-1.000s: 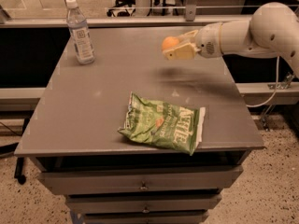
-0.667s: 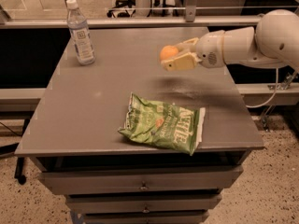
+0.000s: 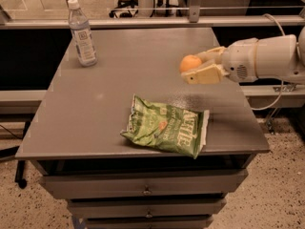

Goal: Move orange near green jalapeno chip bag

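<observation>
The orange point(image 3: 190, 63) is a small round fruit held between the cream fingers of my gripper point(image 3: 196, 65), which reaches in from the right on a white arm. The gripper is shut on the orange and holds it above the grey table, behind and a little to the right of the green jalapeno chip bag point(image 3: 167, 126). The bag lies flat and crinkled near the table's front edge, its white end strip to the right.
A clear water bottle point(image 3: 82, 34) stands upright at the table's back left corner. The grey table point(image 3: 95, 109) has drawers below its front edge. A rail and glass run behind the table.
The gripper with the orange has moved to the right and toward the front of the table, closer to the chip bag. The bag and the bottle have not moved.
</observation>
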Tool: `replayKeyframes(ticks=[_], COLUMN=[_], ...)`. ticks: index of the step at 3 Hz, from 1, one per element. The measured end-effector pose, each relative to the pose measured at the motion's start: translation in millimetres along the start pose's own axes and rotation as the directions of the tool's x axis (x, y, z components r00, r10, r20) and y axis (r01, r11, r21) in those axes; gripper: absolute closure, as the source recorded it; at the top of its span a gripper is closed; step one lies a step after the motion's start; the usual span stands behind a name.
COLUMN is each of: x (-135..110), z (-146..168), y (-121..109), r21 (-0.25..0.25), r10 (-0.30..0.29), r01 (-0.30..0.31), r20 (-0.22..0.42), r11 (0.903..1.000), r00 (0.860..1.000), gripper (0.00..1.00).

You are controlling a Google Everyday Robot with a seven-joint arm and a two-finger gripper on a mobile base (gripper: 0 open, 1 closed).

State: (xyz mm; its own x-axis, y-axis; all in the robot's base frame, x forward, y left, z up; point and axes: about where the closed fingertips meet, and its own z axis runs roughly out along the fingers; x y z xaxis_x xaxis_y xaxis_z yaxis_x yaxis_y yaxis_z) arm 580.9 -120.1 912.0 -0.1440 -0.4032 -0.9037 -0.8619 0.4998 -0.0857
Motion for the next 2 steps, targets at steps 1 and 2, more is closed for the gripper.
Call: replayKeyframes(ticks=[1,2], x=[6,35], z=[-46,-93], y=[0,-7], r21=[0.061,0.094], r10=[0.021,0.057], r01=[-0.02,-0.055], r20=[-0.01,-0.014], r11=[0.9979,0.9941], r00=[1.0,0.998], gripper=[1.0,1.0])
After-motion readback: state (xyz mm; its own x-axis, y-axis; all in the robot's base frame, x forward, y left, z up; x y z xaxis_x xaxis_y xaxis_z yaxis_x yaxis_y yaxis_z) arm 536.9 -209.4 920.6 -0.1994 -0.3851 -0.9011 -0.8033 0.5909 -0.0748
